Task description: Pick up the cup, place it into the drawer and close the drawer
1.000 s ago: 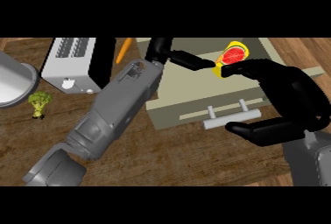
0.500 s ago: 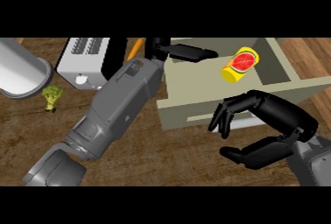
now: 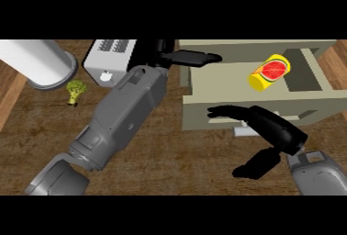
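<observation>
Right hand [image 3: 271, 131] hides the drawer [image 3: 203, 69] front's handle (cup [image 3: 269, 72] inside).

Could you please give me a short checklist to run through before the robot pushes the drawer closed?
1. Yellow cup lies inside the drawer: ok.
2. Cup released, no hand on it: ok.
3. Drawer open, so closing is not yet done: ok.
4. Right robot hand at the drawer front, fingers relaxed: ok.
5. Left robot hand clear of the drawer: not ok, it reaches over the rim.
6. Cup below the drawer's rim: ok.
</observation>
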### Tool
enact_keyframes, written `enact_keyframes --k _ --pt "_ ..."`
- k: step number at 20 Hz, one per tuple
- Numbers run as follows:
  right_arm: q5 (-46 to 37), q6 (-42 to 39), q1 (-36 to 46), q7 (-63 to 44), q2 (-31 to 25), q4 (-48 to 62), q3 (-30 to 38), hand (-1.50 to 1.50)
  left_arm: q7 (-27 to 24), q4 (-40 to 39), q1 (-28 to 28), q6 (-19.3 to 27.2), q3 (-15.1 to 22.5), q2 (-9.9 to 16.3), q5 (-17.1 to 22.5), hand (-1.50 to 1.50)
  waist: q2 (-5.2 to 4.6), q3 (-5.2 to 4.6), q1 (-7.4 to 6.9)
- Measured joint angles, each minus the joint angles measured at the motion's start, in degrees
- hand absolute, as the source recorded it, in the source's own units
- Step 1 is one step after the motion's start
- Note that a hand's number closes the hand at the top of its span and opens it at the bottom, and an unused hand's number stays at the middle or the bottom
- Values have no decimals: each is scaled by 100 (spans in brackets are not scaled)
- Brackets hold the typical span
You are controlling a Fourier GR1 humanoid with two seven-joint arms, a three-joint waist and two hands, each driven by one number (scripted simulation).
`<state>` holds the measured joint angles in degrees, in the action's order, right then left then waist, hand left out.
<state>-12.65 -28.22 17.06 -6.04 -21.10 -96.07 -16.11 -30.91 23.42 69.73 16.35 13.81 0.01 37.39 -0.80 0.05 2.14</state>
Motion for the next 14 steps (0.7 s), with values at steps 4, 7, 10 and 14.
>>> enact_keyframes --k 4,7,10,14 --pt "-721 309 107 569 53 1093 -246 -150 -143 128 -336 -289 -75 74 30 -150 13 1 -216" --pt "-1180 546 375 967 177 2097 -422 150 -189 297 -549 -409 -108 152 42 -150 20 3 -365" --pt "-1450 764 837 1289 315 3142 -372 150 -160 553 -821 -530 -114 308 46 -150 30 5 -490" --pt "-1635 1209 1452 1823 470 4416 -114 150 -92 872 -1147 -730 -89 494 53 -150 11 9 -668"
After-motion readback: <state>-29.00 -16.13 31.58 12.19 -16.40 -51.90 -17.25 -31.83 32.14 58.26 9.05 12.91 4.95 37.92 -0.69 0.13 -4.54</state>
